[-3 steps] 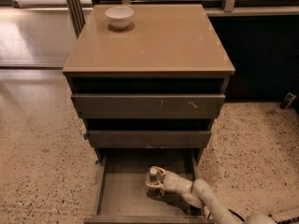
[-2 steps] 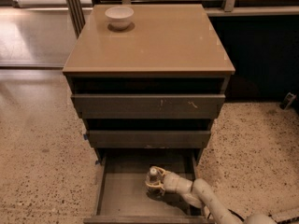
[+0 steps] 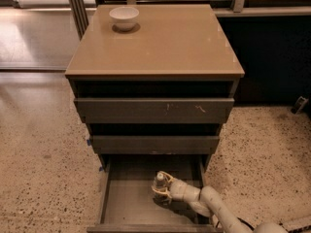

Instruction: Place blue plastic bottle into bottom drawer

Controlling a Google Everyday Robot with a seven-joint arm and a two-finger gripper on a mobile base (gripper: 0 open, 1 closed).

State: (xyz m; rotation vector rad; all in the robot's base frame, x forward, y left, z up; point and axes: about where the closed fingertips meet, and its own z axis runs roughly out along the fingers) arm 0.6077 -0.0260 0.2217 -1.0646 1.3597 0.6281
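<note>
The bottom drawer [image 3: 127, 201] of the cabinet is pulled open and shows its flat grey floor. The blue plastic bottle [image 3: 158, 179], small and clear, stands upright inside it, towards the middle right. My gripper [image 3: 162, 187] reaches into the drawer from the lower right. Its pale fingers are open around the bottle's body, low over the drawer floor.
A white bowl [image 3: 124, 17] sits at the back left of the tan cabinet top [image 3: 165, 47]. The top drawer [image 3: 153, 110] and middle drawer [image 3: 155, 144] stick out slightly above the open one. Speckled floor lies on both sides, with a dark wall behind on the right.
</note>
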